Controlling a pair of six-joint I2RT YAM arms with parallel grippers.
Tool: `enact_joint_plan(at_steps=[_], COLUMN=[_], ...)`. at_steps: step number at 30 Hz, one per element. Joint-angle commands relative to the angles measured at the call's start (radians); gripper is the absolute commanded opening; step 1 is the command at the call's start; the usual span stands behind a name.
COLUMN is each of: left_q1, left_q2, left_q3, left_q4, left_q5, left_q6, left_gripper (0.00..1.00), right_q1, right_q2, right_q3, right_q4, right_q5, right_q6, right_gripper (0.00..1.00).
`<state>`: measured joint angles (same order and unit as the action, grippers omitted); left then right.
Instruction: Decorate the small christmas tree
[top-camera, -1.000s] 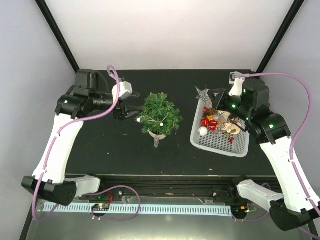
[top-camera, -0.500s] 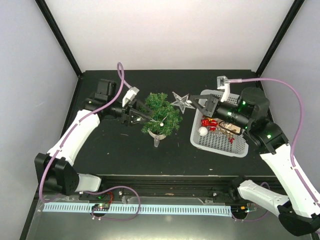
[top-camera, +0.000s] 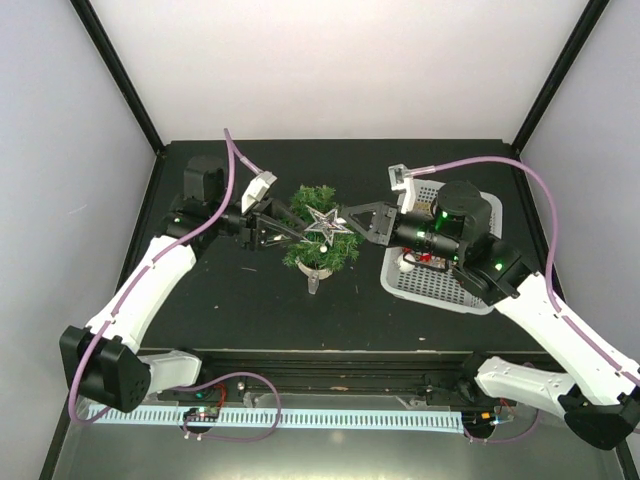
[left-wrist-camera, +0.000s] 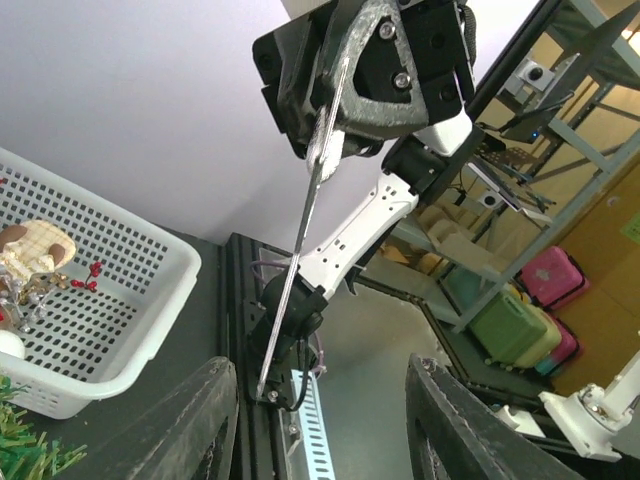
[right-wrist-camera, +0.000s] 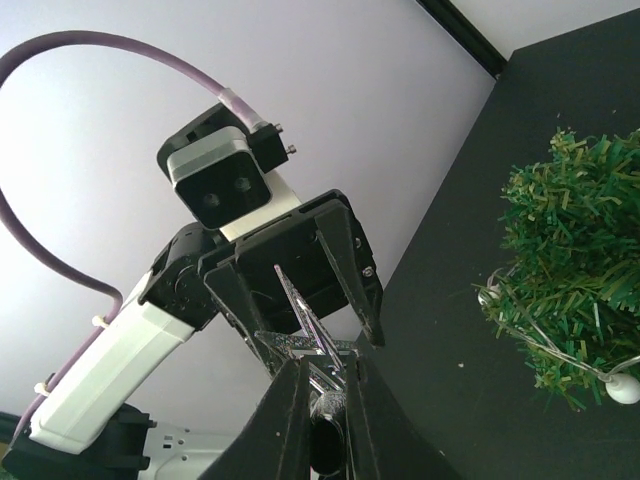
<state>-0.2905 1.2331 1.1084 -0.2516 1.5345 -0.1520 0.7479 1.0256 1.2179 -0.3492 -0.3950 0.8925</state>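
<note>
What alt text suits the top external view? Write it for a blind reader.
Two robot arms meet over the small christmas tree: the right gripper holds a silver star above it while the open left gripper flanks the star. A white basket of ornaments sits nearby.

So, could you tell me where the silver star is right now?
In the top view the silver star is just over the tree at mid-table, pinched by the right end effector, between the open fingers of the left end effector.

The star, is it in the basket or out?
Out. The right gripper pinches the star near the small christmas tree, clear of the basket.
</note>
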Motion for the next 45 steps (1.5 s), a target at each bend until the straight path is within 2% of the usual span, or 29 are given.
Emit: enact_joint_plan(at_steps=[1, 10, 14, 19, 20, 22, 24, 28, 30, 33, 36, 39, 41, 43, 45], left_q1=[-0.012, -0.019, -0.024, -0.029, -0.030, -0.031, -0.034, -0.035, -0.034, -0.025, -0.016, -0.053, -0.124, -0.177, -0.199], left_q2=[-0.022, -0.010, -0.013, -0.014, -0.015, -0.016, -0.017, -0.020, -0.024, -0.012, 0.023, 0.095, 0.145, 0.160, 0.153], left_q3=[0.015, 0.007, 0.007, 0.005, 0.005, 0.002, 0.001, 0.002, 0.013, 0.093, 0.205, 0.354, 0.433, 0.461, 0.457], left_q4=[0.049, 0.049, 0.049, 0.048, 0.048, 0.049, 0.048, 0.045, 0.026, -0.152, -0.429, -0.780, -0.937, -1.004, -1.003], left_q5=[0.029, 0.027, 0.027, 0.027, 0.026, 0.024, 0.020, 0.019, 0.017, 0.021, -0.037, -0.236, -0.393, -0.520, -0.612], left_q6=[-0.028, -0.019, -0.011, -0.008, -0.008, -0.006, -0.007, -0.005, 0.005, 0.149, 0.373, 0.668, 0.779, 0.822, 0.818], left_gripper=[0.49, 0.53, 0.44, 0.39, 0.37, 0.27, 0.04, 0.02, 0.02, 0.02, 0.02, 0.02, 0.02, 0.02, 0.02], right_q1=[0.020, 0.045, 0.052, 0.060, 0.060, 0.064, 0.067, 0.068, 0.068, 0.067, 0.067, 0.067, 0.067, 0.066, 0.065], right_q2=[0.000, 0.021, 0.029, 0.035, 0.037, 0.037, 0.037, 0.030, 0.024, 0.001, -0.038, -0.075, -0.104, -0.126, -0.153], right_q3=[-0.020, -0.032, -0.036, -0.049, -0.052, -0.057, -0.059, -0.064, -0.052, -0.013, 0.017, 0.037, 0.044, 0.046, 0.038], right_q4=[0.064, 0.106, 0.116, 0.137, 0.139, 0.145, 0.144, 0.142, 0.112, 0.009, -0.076, -0.157, -0.203, -0.236, -0.255], right_q5=[0.026, 0.025, 0.024, 0.021, 0.021, 0.021, 0.023, 0.031, 0.050, 0.108, 0.183, 0.258, 0.290, 0.310, 0.322], right_q6=[0.017, 0.039, 0.042, 0.052, 0.052, 0.056, 0.056, 0.055, 0.038, -0.031, -0.099, -0.155, -0.186, -0.210, -0.225], right_gripper=[0.02, 0.02, 0.02, 0.02, 0.02, 0.02, 0.02, 0.04, 0.12, 0.43, 0.60, 0.64, 0.64, 0.64, 0.64])
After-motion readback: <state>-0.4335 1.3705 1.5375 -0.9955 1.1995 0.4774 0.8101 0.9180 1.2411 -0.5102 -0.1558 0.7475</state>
